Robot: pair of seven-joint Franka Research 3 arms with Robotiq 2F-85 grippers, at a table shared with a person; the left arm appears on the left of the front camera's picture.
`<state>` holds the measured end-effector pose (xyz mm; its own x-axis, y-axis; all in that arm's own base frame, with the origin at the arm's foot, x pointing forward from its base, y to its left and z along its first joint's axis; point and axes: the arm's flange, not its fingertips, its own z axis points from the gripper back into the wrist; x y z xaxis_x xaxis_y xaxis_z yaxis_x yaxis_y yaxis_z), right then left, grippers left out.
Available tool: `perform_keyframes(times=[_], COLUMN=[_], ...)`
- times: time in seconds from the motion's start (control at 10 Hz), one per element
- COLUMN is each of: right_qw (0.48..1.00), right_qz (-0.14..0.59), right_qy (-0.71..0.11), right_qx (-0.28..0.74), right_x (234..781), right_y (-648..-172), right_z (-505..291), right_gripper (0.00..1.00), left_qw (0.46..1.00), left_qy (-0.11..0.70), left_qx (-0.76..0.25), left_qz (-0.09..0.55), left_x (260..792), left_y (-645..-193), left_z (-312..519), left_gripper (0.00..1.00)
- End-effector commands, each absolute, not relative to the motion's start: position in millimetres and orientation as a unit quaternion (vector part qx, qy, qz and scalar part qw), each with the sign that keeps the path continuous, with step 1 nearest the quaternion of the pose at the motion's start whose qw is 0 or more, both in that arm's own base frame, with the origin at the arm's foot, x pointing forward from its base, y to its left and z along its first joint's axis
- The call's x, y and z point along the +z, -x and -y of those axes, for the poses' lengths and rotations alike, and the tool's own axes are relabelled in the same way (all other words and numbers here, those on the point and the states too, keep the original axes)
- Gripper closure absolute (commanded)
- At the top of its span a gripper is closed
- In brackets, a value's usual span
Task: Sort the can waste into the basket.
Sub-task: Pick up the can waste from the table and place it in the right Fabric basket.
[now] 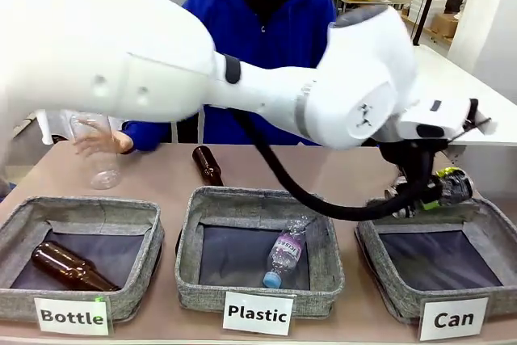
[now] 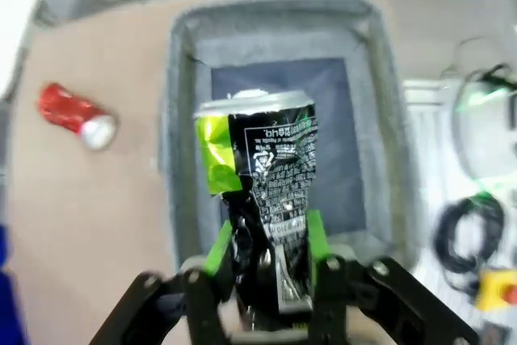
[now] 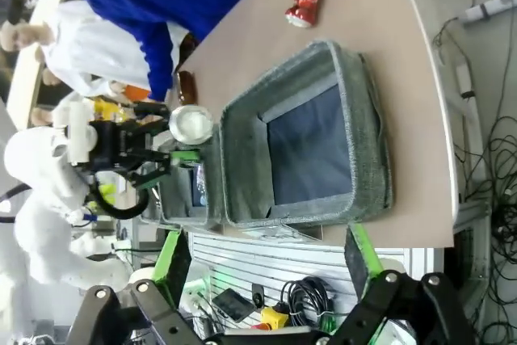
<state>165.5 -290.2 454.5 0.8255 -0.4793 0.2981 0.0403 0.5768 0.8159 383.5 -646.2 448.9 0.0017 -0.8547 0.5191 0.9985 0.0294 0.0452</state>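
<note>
Left pincer (image 2: 266, 244): I have it pinching the black-and-silver can (image 2: 262, 167) low on its crumpled body, a green pad on each side and the silver end pointing away from the wrist.
Left arm: it reaches across the middle to the right side of the tabletop (image 1: 161, 179).
Black-and-silver can, place: in the front view it hangs by the far rim of the Can basket (image 1: 485, 236). In the left wrist view the basket's dark lining lies straight behind it.
Right pincer (image 3: 265, 240): fingers spread wide with nothing between them, looking down on the Can basket from the robot's side.
Red can (image 2: 77, 115): lying on its side on the bare tabletop, outside the Can basket and well apart from its wall.
Plastic basket (image 1: 190, 232): middle of the row, with one clear plastic bottle (image 1: 284, 254) lying in it.
Bottle basket (image 1: 149, 240): left of the row, with a brown bottle (image 1: 69, 267) lying in it.
Second brown bottle (image 1: 208, 165): lying on the tabletop behind the Plastic basket.
Person's hand (image 1: 113, 141): at the far left edge, on a clear upright bottle (image 1: 97, 163).
</note>
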Motion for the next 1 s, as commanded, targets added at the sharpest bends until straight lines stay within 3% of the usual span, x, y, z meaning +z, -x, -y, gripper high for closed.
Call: perform_keyframes(times=[0.0,0.3,0.4,0.6,0.9], right_qw=[0.839,0.851,0.851,0.851,0.851], right_qz=[0.272,0.253,0.253,0.253,0.253], right_qy=[-0.442,-0.434,-0.434,-0.434,-0.434], right_qx=[-0.165,-0.153,-0.153,-0.153,-0.153], right_x=[457,454,454,454,454], right_y=[-156,-166,-166,-166,-166], right_z=[301,290,290,290,290], right_gripper=[0.0,0.0,0.0,0.0,0.0], left_qw=[0.7,0.695,0.697,0.692,0.691], left_qy=[0.15,0.141,0.142,0.137,0.134], left_qx=[-0.671,-0.679,-0.677,-0.683,-0.685], left_qz=[0.193,0.19,0.189,0.191,0.186], left_x=[456,454,453,452,453], left_y=[-391,-387,-386,-385,-382], left_z=[683,684,684,684,678], left_gripper=[0.59,0.59,0.08,0.0,0.0])
